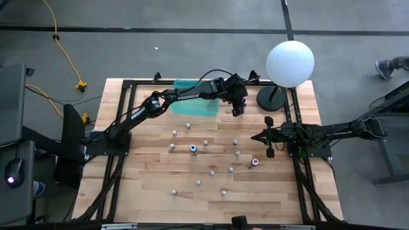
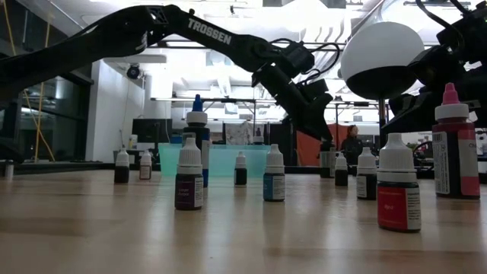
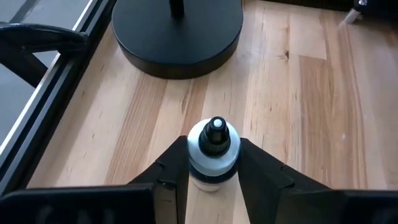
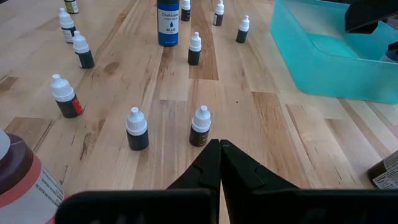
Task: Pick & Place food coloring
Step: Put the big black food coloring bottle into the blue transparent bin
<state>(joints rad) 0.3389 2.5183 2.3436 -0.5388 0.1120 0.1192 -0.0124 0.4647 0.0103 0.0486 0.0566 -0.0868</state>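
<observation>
Several small food coloring bottles stand upright on their bases on the wooden table (image 1: 153,198), among them a blue one (image 1: 193,149) and a pink one (image 1: 255,163). My left gripper (image 1: 238,110) reaches out to the far right, close to the lamp base. Its fingers are shut on one white-capped bottle (image 3: 213,149), which also shows in the low view (image 2: 327,161). My right gripper (image 4: 219,148) waits shut at the table's right side (image 1: 254,136), touching nothing. My left gripper pinches the bottle's white cap (image 3: 213,165) between its two fingers (image 3: 174,171), one on each side. The fingers slant down at it from the table's left. The bottle stands upright, nozzle up, with its base on the table.
A white globe lamp (image 1: 289,62) with a round black base (image 3: 177,34) stands just beyond the held bottle. A teal bin (image 1: 195,101) sits at the far edge, left of my left gripper. Black frame rails (image 1: 297,128) border the table. A person (image 2: 351,148) is in the room behind.
</observation>
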